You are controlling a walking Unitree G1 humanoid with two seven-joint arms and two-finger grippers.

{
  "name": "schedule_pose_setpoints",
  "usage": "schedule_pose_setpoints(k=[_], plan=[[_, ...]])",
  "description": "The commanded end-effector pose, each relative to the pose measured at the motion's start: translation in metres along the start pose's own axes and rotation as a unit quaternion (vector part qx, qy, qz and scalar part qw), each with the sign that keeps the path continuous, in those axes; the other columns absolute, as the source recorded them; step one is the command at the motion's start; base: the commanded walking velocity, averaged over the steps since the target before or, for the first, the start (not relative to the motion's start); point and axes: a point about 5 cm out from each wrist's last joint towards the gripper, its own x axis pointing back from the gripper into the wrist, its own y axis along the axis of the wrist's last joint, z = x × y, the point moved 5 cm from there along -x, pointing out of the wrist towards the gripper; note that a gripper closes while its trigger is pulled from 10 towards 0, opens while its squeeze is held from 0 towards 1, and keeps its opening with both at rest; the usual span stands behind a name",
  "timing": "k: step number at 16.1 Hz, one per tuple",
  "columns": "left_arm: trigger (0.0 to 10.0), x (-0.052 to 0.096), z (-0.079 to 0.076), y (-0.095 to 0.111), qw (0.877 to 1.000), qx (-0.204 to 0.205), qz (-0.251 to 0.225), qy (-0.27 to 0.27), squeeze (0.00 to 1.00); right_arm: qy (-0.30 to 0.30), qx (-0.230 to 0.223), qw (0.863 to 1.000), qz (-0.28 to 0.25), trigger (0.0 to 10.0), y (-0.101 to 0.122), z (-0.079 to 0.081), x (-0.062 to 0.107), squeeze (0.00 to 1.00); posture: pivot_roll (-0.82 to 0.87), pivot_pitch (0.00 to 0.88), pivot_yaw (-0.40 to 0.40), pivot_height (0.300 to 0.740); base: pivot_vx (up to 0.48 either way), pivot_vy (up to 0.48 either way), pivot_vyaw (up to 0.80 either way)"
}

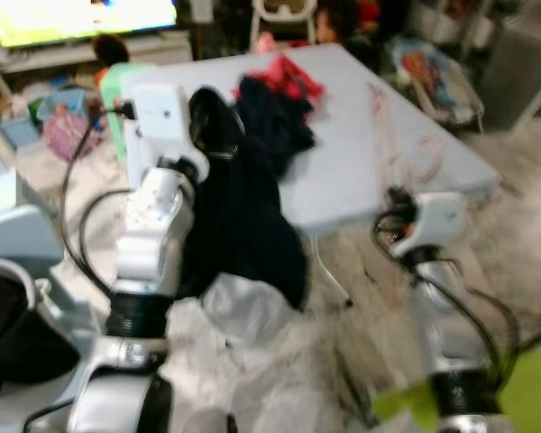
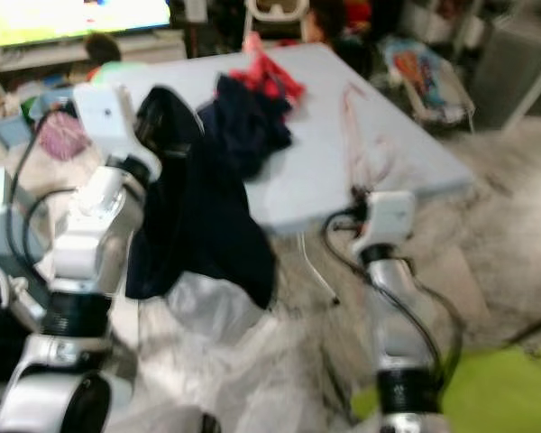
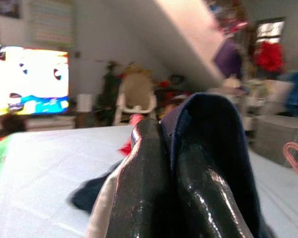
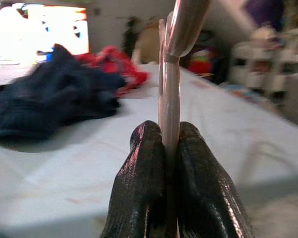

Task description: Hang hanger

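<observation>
**Both pincers clamped, hanger in the right**

The right gripper (image 4: 171, 148) is closed tight on the thin pink plastic hanger (image 4: 170, 94), which rises between its fingers over the pale blue-grey table (image 1: 361, 153). The left gripper (image 3: 171, 163) pinches a dark navy garment (image 1: 243, 225) hanging off the table edge. A red cloth (image 1: 288, 77) lies further back beside more dark clothing.

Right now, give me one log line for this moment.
left gripper: shut on dark garment, lifted off table | right gripper: shut on pink hanger | hanging not yet done
</observation>
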Motion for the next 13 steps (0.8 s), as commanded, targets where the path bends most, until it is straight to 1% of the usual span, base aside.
schedule_pose_setpoints(k=[1,3,5,9,10,11,12,13], plan=[[10.0,-0.002,-0.004,0.010,1.000,-0.003,-0.018,-0.005,0.00,-0.002,0.007,1.000,-0.016,10.0,0.009,-0.007,0.000,0.00,0.00,0.019,-0.005,0.740,0.480,0.000,0.00],[10.0,-0.002,-0.004,0.010,1.000,-0.004,-0.017,-0.004,0.00,-0.001,0.006,1.000,-0.017,10.0,0.010,-0.007,0.000,0.00,0.00,0.019,-0.006,0.740,0.480,0.000,0.00],[10.0,-0.004,-0.003,0.011,1.000,-0.005,-0.018,-0.004,0.00,0.007,-0.003,1.000,-0.018,10.0,0.011,-0.005,0.001,0.00,0.00,0.019,-0.006,0.740,0.480,0.000,0.00],[10.0,-0.005,-0.003,0.012,1.000,-0.008,-0.019,-0.006,0.00,0.008,-0.005,1.000,-0.020,10.0,0.011,-0.003,0.001,0.00,0.00,0.016,-0.005,0.740,0.480,0.000,0.00],[10.0,-0.009,0.000,0.018,0.999,-0.021,-0.034,-0.006,0.00,0.009,-0.004,1.000,-0.020,10.0,0.010,-0.003,0.002,0.00,0.00,0.017,-0.006,0.740,0.480,0.000,0.00],[10.0,-0.012,0.001,0.023,0.998,-0.032,-0.047,-0.009,0.00,0.009,-0.003,1.000,-0.020,10.0,0.010,-0.003,0.002,0.00,0.00,0.017,-0.006,0.740,0.000,0.000,0.00],[10.0,-0.017,0.001,0.028,0.997,-0.057,-0.054,-0.021,0.00,0.008,-0.002,1.000,-0.019,10.0,0.009,-0.004,0.002,0.00,0.00,0.017,-0.006,0.740,0.000,0.000,0.00],[10.0,-0.036,0.013,0.041,0.994,-0.086,-0.070,-0.023,0.00,0.008,-0.001,1.000,-0.017,10.0,0.009,-0.004,0.001,0.00,0.01,0.011,-0.019,0.740,0.000,0.000,0.00]])
